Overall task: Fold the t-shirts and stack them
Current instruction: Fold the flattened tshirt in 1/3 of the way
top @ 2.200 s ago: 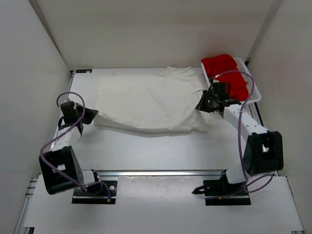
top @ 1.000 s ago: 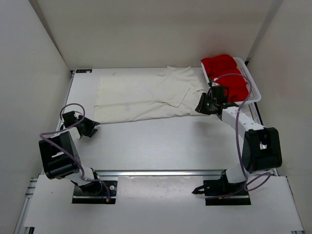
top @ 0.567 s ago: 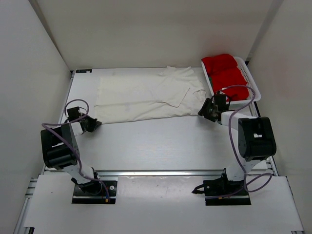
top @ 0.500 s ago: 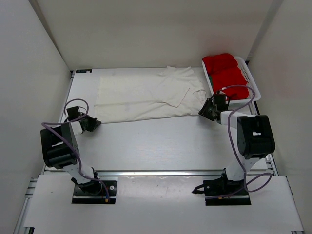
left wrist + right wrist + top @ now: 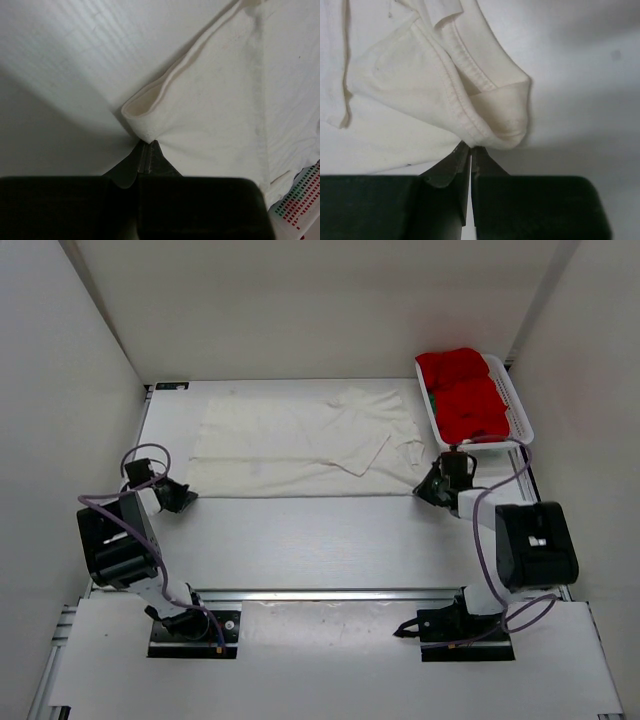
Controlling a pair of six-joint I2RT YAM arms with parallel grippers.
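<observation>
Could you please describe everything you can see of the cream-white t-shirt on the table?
The cream-white t-shirt is soft plain cloth, folded into a wide band lying flat on the table, a sleeve showing near its right end. The left gripper pinches its near-left corner, the right gripper its near-right corner.

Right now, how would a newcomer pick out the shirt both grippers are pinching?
On the white table, look at the far half, left of the white plastic mesh basket. The cream-white cloth t-shirt lies spread in a wide flat band, unlike the bright red cloth bunched inside that basket.
</observation>
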